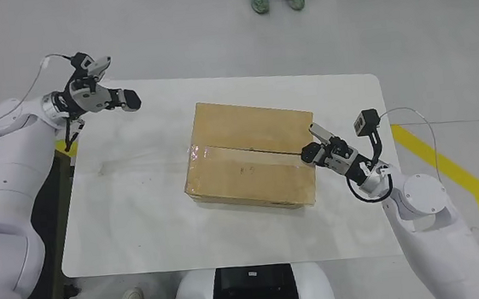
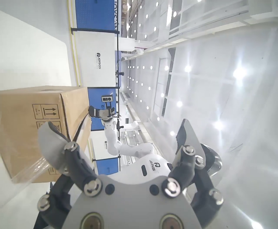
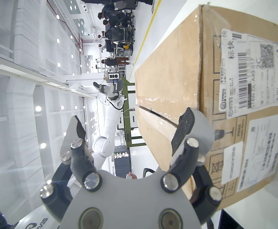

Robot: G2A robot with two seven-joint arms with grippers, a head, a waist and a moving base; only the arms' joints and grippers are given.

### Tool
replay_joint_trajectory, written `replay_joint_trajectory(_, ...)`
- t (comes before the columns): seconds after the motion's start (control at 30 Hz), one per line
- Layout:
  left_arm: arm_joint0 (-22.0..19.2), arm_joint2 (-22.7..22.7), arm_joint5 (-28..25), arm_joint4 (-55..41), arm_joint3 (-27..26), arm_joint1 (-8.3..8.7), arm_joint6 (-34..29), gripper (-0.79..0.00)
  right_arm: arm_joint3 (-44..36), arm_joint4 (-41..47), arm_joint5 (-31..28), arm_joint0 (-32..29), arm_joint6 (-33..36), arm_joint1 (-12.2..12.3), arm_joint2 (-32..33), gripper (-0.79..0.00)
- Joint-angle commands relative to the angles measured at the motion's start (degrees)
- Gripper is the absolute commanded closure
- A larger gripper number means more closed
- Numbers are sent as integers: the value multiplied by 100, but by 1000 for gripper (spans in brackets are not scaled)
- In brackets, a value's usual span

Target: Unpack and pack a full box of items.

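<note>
The closed box sits mid-frame on the tabletop. The right gripper hangs at the box's right edge, fingers spread and empty. The left gripper, upper left and well apart from the box, is likewise spread and empty.

This was a large industrial robotics hall. A white desk stood on a smooth grey floor marked with a yellow line at the right of the top view. The wrist views showed a high white ceiling with rows of round lights, blue-and-white partition panels and distant workstations.
</note>
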Motion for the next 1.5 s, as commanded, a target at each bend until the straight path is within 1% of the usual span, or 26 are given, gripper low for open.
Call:
replay_joint_trajectory(0.0,22,-61,-140,47,-62,-3,154,-785,0,0,0,0,0,0,0,-785)
replay_joint_trajectory(0.17,186,-237,-476,300,-316,44,499,-785,0,0,0,0,0,0,0,-785)
replay_joint_trajectory(0.3,467,-424,-651,455,-623,116,842,-785,0,0,0,0,0,0,0,-785)
replay_joint_trajectory(0.37,643,-528,-821,655,-806,172,1135,-785,0,0,0,0,0,0,0,-785)
replay_joint_trajectory(0.5,1128,-836,-964,863,-1335,318,1571,-785,0,0,0,0,0,0,0,-785)
replay_joint_trajectory(0.6,1539,-1132,-1032,1056,-1790,444,2051,-785,0,0,0,0,0,0,0,-785)
replay_joint_trajectory(0.77,2344,-1695,-1014,1292,-2720,643,2822,-785,0,0,0,0,0,0,0,-785)
replay_joint_trajectory(0.87,2828,-1996,-845,1369,-3265,735,3120,-785,0,0,0,0,0,0,0,-785)
replay_joint_trajectory(1.47,2828,-1996,-845,1369,-3265,735,3120,-785,0,0,0,0,0,0,0,-785)
